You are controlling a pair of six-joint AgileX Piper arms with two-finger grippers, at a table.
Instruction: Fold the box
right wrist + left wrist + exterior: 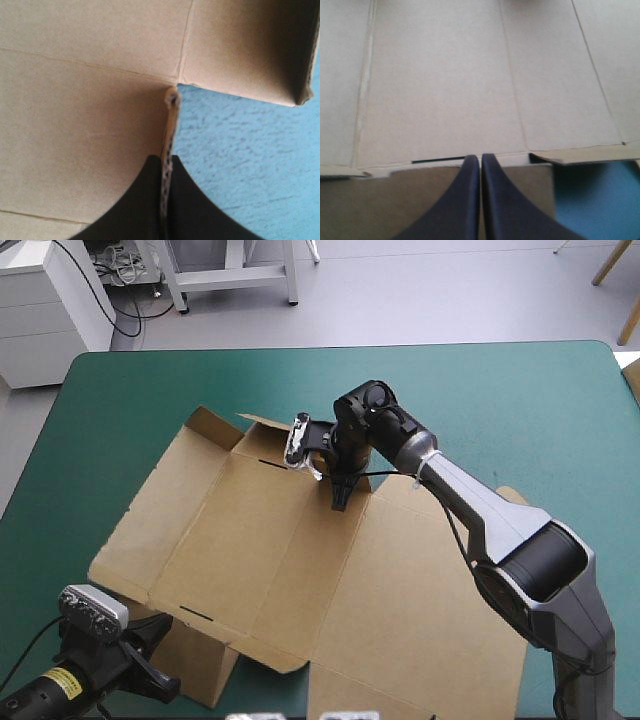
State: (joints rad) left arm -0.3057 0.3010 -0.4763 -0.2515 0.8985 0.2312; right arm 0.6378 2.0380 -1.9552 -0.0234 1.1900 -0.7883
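Jaws of my right gripper [165, 159] are all but together, clamped on a thin cut edge of the box [75, 125]; the board's corrugated rim shows between them. Jaws of my left gripper [480, 158] are pressed together with only a pale hairline between. I see no board in that gap, and the tips lie at the crease above a shaded flap [370, 205].

From above, the brown box lies opened out as a flat sheet across the middle of the table, its panels marked by creases. On its far left side two small flaps [215, 425] stand up a little. A short dark slot [195, 615] is cut beside the near-left crease, and past that crease the shaded flap turns down toward the table.

My right gripper holds the sheet's far edge at a notch [345, 475] where the outline steps back. My left gripper sits at the sheet's near left corner, just beside the turned-down flap. Beyond the sheet, the teal-green cover [500, 410] shows on the far, left and right sides.
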